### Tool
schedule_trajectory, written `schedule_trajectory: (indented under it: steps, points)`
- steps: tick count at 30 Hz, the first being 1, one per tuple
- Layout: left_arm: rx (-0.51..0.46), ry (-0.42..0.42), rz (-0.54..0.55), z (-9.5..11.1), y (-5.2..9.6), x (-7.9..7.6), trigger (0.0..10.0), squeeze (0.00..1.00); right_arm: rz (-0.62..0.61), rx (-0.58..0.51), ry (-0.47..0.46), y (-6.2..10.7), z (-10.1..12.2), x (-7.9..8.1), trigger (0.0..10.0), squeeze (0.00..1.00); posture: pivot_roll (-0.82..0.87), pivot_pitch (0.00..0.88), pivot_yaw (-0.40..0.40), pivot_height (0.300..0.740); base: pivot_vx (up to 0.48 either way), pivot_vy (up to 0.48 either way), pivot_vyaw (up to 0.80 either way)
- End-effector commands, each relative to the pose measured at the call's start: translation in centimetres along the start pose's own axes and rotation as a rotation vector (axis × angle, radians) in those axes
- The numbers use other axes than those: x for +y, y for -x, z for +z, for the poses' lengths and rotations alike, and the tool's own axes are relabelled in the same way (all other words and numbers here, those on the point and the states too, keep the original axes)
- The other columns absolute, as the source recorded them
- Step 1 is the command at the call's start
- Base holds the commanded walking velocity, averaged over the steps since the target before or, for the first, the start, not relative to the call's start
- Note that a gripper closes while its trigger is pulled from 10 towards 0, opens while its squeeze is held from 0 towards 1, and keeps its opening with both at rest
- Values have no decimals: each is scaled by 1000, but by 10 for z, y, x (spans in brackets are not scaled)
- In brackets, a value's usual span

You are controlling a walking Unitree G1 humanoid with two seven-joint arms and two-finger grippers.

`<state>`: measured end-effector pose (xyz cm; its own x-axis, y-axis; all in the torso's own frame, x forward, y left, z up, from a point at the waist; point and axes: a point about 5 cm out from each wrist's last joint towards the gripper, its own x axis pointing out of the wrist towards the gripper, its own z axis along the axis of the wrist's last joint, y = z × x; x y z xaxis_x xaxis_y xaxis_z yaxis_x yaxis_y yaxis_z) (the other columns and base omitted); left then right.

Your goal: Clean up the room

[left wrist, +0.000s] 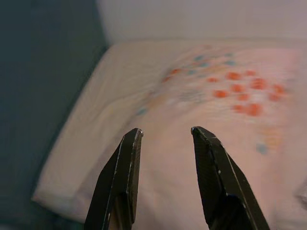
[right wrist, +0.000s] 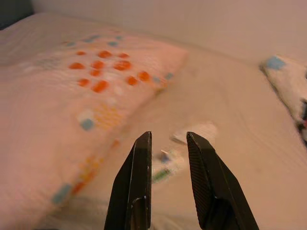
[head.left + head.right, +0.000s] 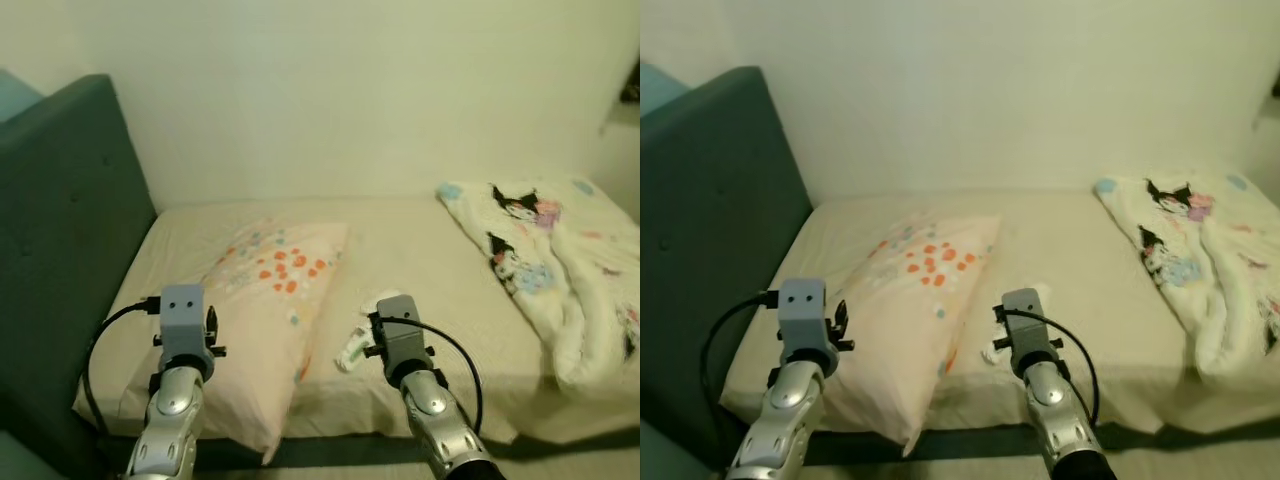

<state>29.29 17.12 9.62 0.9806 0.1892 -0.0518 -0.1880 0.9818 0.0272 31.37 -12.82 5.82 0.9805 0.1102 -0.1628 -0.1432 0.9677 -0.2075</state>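
Observation:
A pink pillow with orange and blue dots lies on the beige bed, overhanging its near edge. A small crumpled white wrapper with green print rests on the sheet just right of the pillow. My right gripper hovers open just short of this wrapper, nothing between its fingers. My left gripper is open above the pillow's near left part, holding nothing. A white blanket with cartoon print lies bunched on the bed's right side.
A tall teal padded headboard stands at the bed's left end. A plain pale wall runs behind the bed. A dark gap shows under the bed's near edge.

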Motion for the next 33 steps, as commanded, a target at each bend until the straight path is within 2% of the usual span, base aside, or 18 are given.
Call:
schedule_trajectory:
  steps: [1, 10, 18, 28, 33]
  points:
    - [13, -8, 15, -2, 0, 4, 10000, 0, 33, -11, 8, -1, 3, 8, 10000, 0, 3, 19, -22, 740, 255, 0, 731]
    - [13, -9, 13, -2, 0, 4, 10000, 0, 28, -5, -11, 0, 2, 9, 10000, 0, 5, 17, -20, 740, 253, 0, 115]
    - [11, -10, 0, -1, -1, 2, 10000, 0, -15, -9, -50, 0, 2, 3, 10000, 0, 1, 18, -12, 740, 245, 0, 0]
    - [11, -11, -3, -1, -1, 2, 10000, 0, -25, -18, -80, 1, 3, 1, 10000, 0, 0, 21, -10, 740, 96, 0, -735]
    - [10, -10, -1, -1, -1, 2, 10000, 0, -21, -24, -64, 0, 5, 2, 10000, 0, 0, 21, -10, 740, 0, 0, 0]
